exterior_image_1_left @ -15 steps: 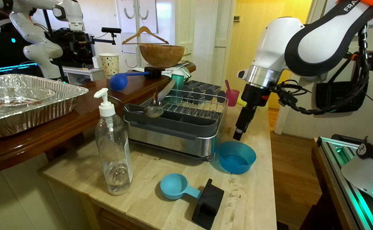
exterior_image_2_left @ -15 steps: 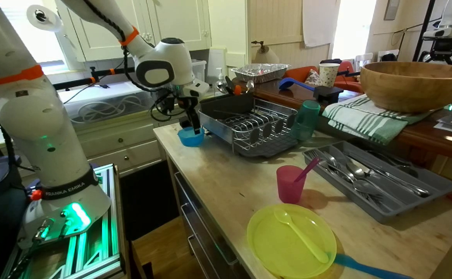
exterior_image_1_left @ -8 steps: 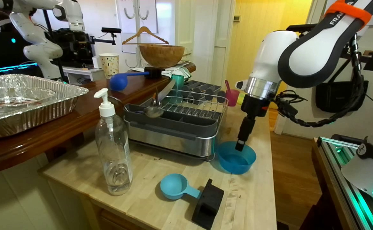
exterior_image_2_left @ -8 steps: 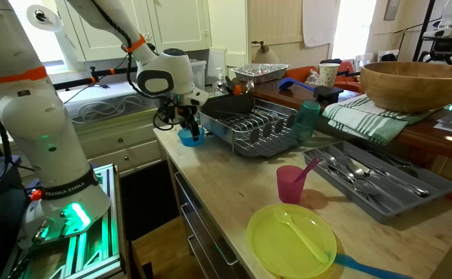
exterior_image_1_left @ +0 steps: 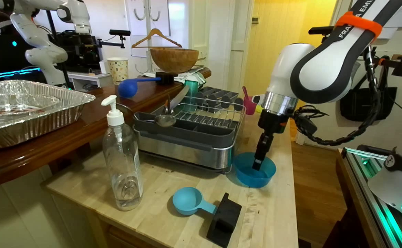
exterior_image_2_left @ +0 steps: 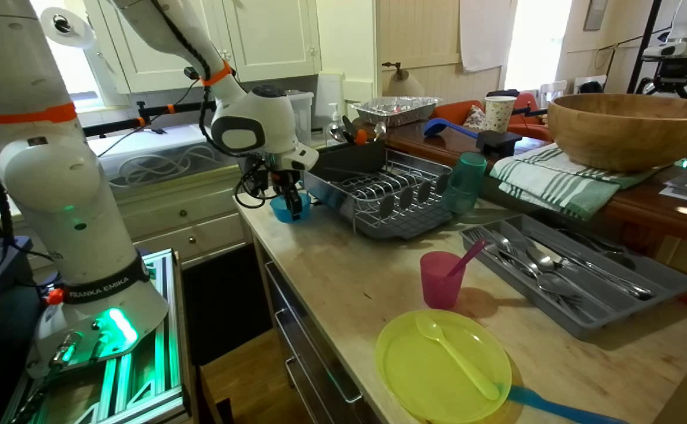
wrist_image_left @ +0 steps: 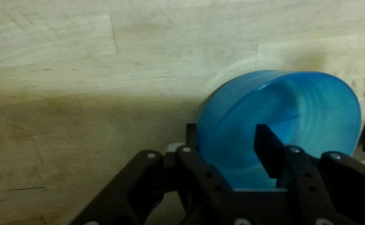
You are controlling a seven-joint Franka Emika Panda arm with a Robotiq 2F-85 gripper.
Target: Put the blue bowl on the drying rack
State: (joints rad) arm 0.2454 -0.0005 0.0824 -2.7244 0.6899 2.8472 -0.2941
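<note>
Blue bowl (wrist_image_left: 285,115) sits upright on the tabletop (exterior_image_1_left: 159,196), just beside the drying rack (exterior_image_1_left: 187,153). Fingers (wrist_image_left: 268,153) are apart, seemingly straddling the rim, one inside; contact unclear, nothing visibly pinched. Probably light, thin plastic, slight flex, smooth enough to slip. Best hold: pinch wall below rim, moderate squeeze.

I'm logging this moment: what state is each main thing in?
Blue bowl: upright, not gripped
Gripper: open, at the bowl's rim
Drying rack: holding utensils
Pump bottle: upright, partly filled
Blue scoop: lying hollow side up
Pink cup: upright, utensil inside
Yellow plate: spoon on top
Cutlery tray: holding cutlery
Base light: lit green
</note>
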